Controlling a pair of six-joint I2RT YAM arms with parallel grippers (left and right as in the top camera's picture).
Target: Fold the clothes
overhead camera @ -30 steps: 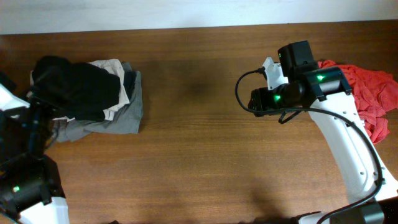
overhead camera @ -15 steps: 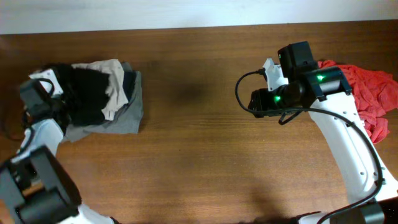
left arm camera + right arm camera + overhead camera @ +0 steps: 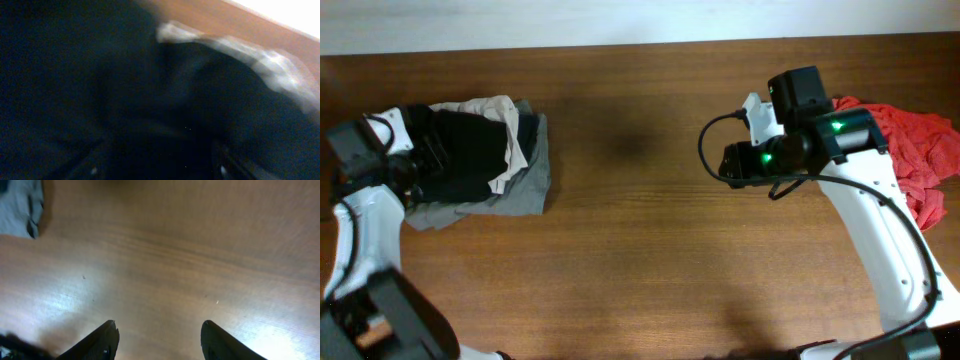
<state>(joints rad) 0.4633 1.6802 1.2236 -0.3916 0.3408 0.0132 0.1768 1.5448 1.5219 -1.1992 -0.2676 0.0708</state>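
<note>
A pile of clothes lies at the table's left: a black garment on top, a cream one and a grey one beneath. My left gripper is at the pile's left edge, low against the black garment, which fills its blurred wrist view. Its fingers look spread apart in the dark. A red garment is heaped at the right edge. My right gripper is open and empty above bare wood.
The wooden table runs between the two heaps. A corner of the grey garment shows at the top left of the right wrist view. A white wall borders the far edge.
My left arm has come down at the pile's left edge, and its gripper now sits on the black garment, which lies flatter. The right arm has not moved.
</note>
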